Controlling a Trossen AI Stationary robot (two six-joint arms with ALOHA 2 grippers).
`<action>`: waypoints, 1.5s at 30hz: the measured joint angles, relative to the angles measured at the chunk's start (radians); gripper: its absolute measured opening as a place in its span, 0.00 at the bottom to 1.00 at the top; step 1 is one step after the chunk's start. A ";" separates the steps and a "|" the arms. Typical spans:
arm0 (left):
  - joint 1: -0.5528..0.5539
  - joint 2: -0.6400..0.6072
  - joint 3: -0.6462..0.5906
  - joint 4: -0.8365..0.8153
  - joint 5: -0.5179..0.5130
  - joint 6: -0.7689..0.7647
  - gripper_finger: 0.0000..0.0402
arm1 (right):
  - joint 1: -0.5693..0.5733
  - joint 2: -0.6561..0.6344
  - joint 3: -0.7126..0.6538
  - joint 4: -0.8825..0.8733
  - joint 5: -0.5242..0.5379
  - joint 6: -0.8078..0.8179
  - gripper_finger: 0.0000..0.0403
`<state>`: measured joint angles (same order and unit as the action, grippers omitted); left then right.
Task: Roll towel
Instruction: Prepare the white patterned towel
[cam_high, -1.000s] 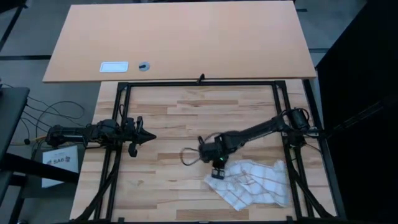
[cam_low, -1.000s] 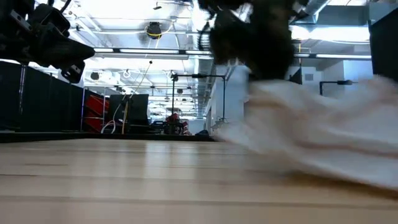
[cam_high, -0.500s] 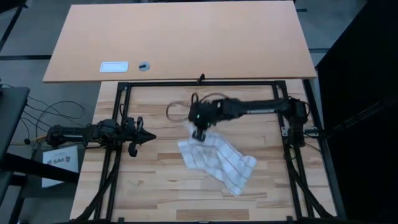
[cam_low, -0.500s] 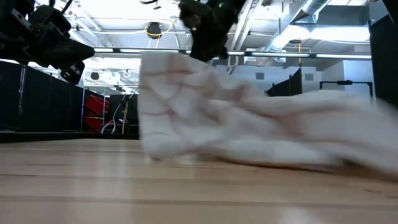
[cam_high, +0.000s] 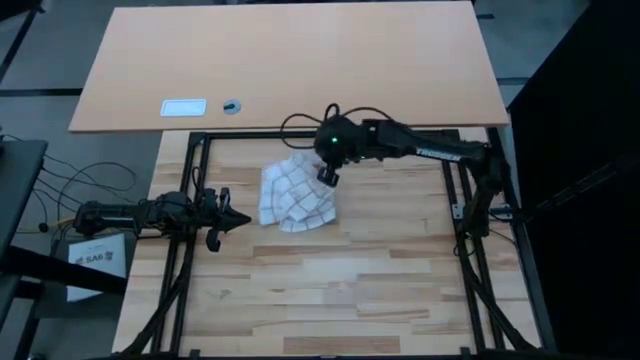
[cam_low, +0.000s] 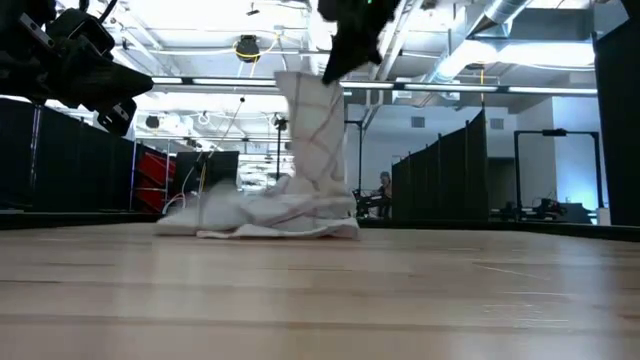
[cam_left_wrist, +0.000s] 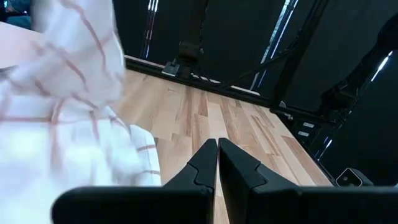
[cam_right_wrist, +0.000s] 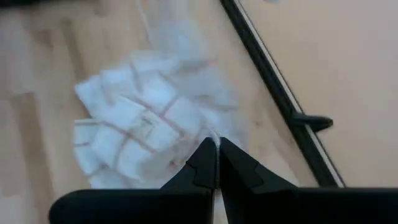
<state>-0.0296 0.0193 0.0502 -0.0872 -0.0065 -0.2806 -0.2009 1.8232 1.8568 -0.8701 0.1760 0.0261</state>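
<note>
Towel position: the towel (cam_high: 293, 194) sits bunched on the wooden tabletop (cam_high: 400, 270), toward the far side and a little left of centre, one corner drawn up into a standing column in the low view.
Right gripper: the right gripper (cam_high: 327, 176) hangs over the towel's far right edge, fingers pressed together and pinching that raised corner.
Key relation: the rest of the cloth trails from the pinched corner down and to the left, toward the left arm; no clear long axis shows while it lies crumpled.
Left gripper: the left gripper (cam_high: 237, 217) waits raised at the left side, fingers pressed together with nothing between them, just left of the towel's near left edge.
Nearer arm: the right, already holding the cloth.
Judgement: the towel likely needs spreading flat before rolling can start.
</note>
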 joint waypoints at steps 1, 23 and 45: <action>0.000 0.000 0.000 0.000 -0.001 0.001 0.00 | 0.002 -0.014 0.002 0.007 -0.024 0.000 0.00; 0.001 0.009 -0.003 0.047 -0.092 -0.005 0.00 | 0.044 -0.378 0.029 -0.137 0.227 0.046 0.00; 0.169 0.743 0.124 0.344 -0.012 0.231 0.32 | 0.397 -0.080 0.029 -0.127 0.061 0.327 0.00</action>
<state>0.1398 0.7625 0.1739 0.2569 -0.0189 -0.0493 0.1960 1.7428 1.8858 -0.9970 0.2367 0.3536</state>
